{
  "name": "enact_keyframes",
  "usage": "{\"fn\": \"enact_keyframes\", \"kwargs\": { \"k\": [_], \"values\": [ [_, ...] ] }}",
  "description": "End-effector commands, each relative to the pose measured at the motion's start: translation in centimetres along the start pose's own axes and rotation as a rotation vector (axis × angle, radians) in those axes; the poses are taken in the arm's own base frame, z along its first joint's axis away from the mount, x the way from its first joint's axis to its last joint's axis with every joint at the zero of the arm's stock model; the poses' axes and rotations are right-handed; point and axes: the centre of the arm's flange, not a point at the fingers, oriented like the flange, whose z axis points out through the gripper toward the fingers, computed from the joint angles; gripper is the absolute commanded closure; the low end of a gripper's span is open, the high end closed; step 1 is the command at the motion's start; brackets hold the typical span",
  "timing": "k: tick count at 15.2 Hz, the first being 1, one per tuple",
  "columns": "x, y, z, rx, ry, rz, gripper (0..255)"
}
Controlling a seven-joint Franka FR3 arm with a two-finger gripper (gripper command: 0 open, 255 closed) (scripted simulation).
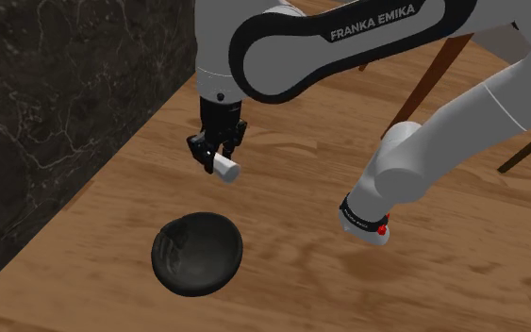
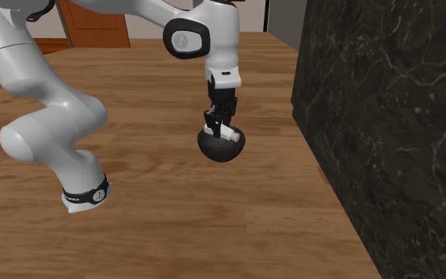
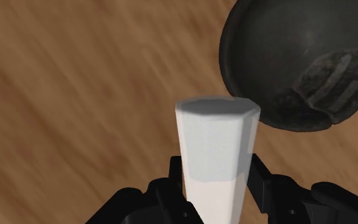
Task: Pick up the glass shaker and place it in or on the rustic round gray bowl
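The shaker (image 3: 215,149) is plain white and faceted, wider at its far end; it hangs tilted in the air, clamped between the 2 black fingers of the gripper (image 1: 212,157), near the dark round bowl (image 1: 197,253); the bowl sits on a brown wooden surface (image 1: 367,292); a dark veined stone wall (image 1: 56,104) stands alongside; the white arm (image 1: 348,38) arches over the surface, hand pointing down.

shaker (image 3: 215,153): plain white | bowl (image 1: 197,252): dark grey-black, mottled | gripper (image 1: 218,154): black | floor (image 1: 348,292): brown wood grain | wall (image 1: 56,104): black marble, pale veins
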Motion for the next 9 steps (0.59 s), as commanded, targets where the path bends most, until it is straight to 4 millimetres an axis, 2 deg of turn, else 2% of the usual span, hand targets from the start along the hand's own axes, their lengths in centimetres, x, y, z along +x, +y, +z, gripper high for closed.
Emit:
{"fn": "enact_keyframes", "kwargs": {
  "k": [1,9],
  "values": [
    [-1.8,-2.1,0.1,0.000,0.000,0.001,255],
    [-7.9,-10.7,0.4,0.000,0.000,0.001,255]
  ]
}}
